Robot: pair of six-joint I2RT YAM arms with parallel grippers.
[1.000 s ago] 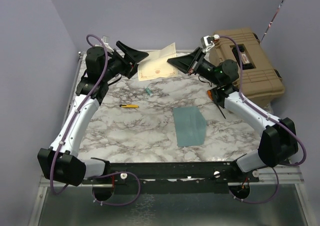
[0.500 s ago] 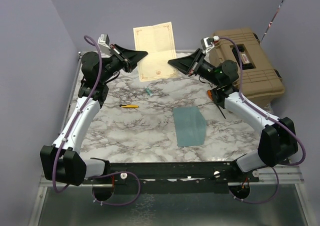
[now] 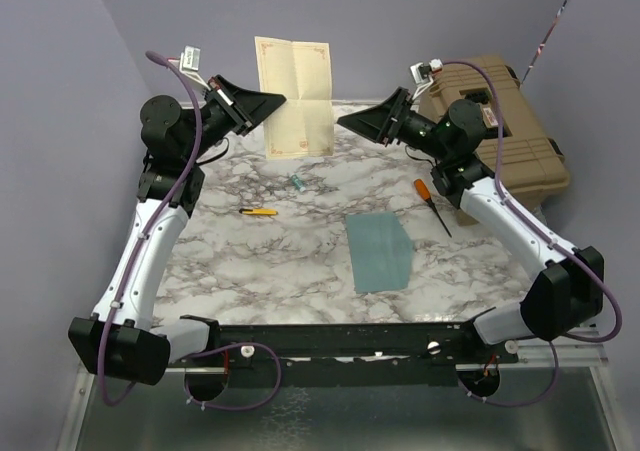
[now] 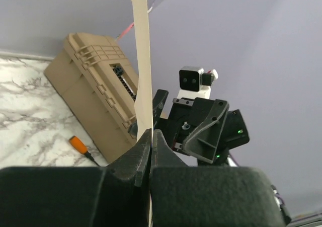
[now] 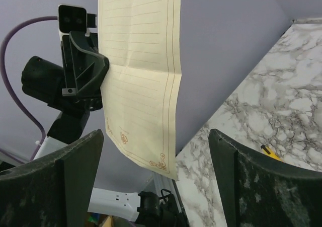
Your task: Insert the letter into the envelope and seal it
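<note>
The left gripper (image 3: 266,105) is pinched tight on one side edge of the letter (image 3: 295,96), holding the creased cream sheet upright in the air above the far end of the table. The right gripper (image 3: 346,121) faces it from the other side with its jaws spread wide and nothing between them. In the right wrist view the sheet hangs beyond the open fingers (image 5: 80,156), apart from them. The envelope (image 3: 380,253) lies flat on the marble table (image 3: 250,271), well apart from the letter, nearer the arm bases and right of centre. The step in hand looks like a two-handed handling of the sheet. To do it well, the left pinch should stay firm and still so the thin paper does not sway. The right jaws should come square onto the free edge, probably near the middle fold crease, and close only once the paper sits between the pads. A grab at an angle could crumple it. The table also carries an orange-handled screwdriver (image 3: 425,188), a small yellow tool (image 3: 258,211) and a tan hard case (image 3: 510,131). Plain lilac walls (image 3: 350,21) close in the space.
</note>
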